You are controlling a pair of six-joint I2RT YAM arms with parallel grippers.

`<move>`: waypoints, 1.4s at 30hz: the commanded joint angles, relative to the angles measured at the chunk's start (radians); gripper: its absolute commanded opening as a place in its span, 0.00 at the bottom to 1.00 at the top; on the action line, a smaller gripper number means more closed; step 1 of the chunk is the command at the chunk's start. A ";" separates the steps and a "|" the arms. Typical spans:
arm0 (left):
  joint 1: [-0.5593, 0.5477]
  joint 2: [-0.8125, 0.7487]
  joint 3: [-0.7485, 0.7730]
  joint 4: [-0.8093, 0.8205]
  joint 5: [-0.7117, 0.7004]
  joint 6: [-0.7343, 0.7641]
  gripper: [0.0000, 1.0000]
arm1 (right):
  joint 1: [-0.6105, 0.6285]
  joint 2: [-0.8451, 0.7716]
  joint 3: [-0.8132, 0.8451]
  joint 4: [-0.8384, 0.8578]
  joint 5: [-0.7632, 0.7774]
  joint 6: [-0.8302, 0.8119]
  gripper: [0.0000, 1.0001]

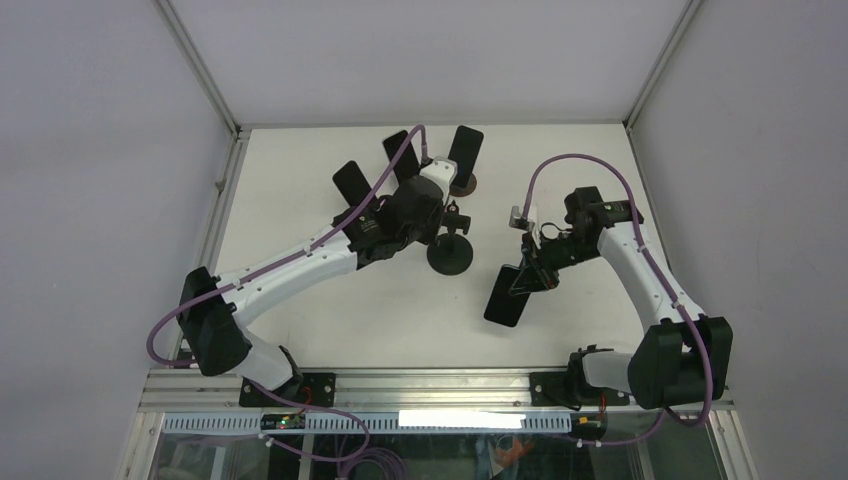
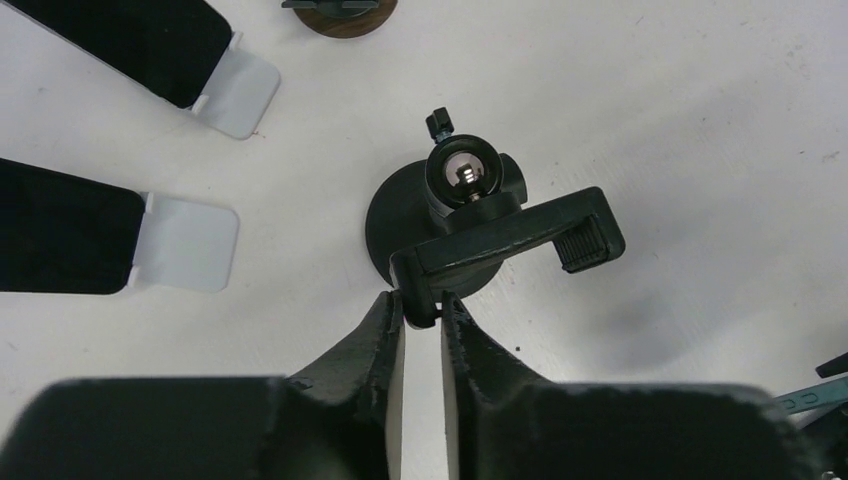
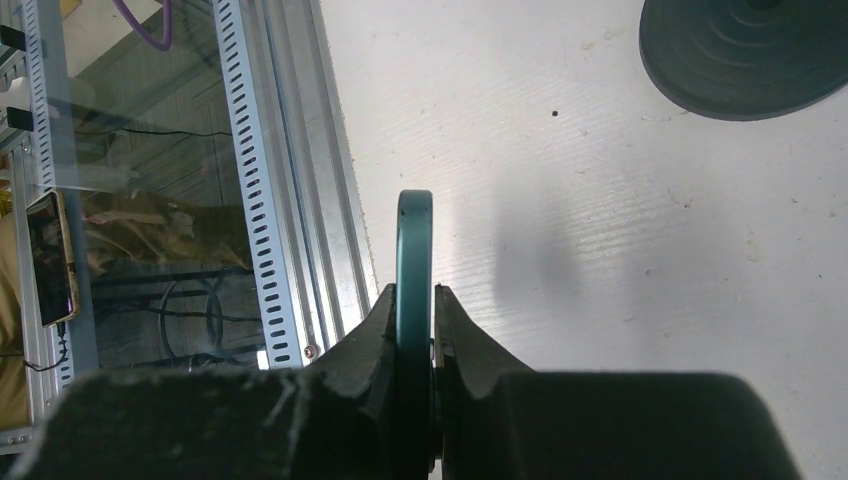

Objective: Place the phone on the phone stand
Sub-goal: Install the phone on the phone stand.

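Observation:
The black phone stand [image 1: 450,256] stands mid-table on a round base, with a ball joint and a clamp bar [image 2: 510,238] on top. My left gripper [image 1: 453,222] reaches it from the left. In the left wrist view its jaws [image 2: 422,305] pinch the near end of the clamp bar, both pads touching it. The phone [image 1: 505,295], dark with a teal edge [image 3: 414,250], hangs tilted above the table to the right of the stand. My right gripper [image 1: 530,270] is shut on its upper part, fingers pressed on both faces [image 3: 414,305]. The stand's base [image 3: 745,55] shows at the top right of the right wrist view.
Three other dark phones lean on stands at the back: one [image 1: 351,184], a second [image 1: 400,155], a third [image 1: 465,150] on a round wooden base [image 2: 345,12]. White stand lips [image 2: 185,245] lie left of my left gripper. A slotted aluminium rail [image 3: 290,200] runs along the table's near edge.

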 commanded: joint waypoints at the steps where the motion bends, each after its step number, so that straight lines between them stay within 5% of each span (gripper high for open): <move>1: -0.003 0.006 0.050 0.012 -0.011 0.012 0.10 | -0.007 -0.003 0.012 -0.008 -0.067 -0.013 0.00; 3: -0.003 0.005 0.052 0.010 -0.004 0.023 0.00 | -0.008 -0.003 0.011 -0.008 -0.067 -0.013 0.00; 11: -0.004 -0.033 0.046 0.031 0.101 0.119 0.00 | 0.008 -0.003 0.059 -0.122 -0.128 -0.144 0.00; 18: -0.004 -0.098 -0.016 0.123 0.214 0.152 0.00 | 0.104 0.041 0.311 -0.254 -0.083 -0.298 0.00; 34: -0.003 -0.128 -0.071 0.223 0.346 0.137 0.00 | 0.456 0.146 0.636 -0.130 0.041 -0.357 0.00; 42: -0.003 -0.135 -0.095 0.255 0.406 0.133 0.00 | 0.497 0.215 0.703 -0.095 0.071 -0.402 0.00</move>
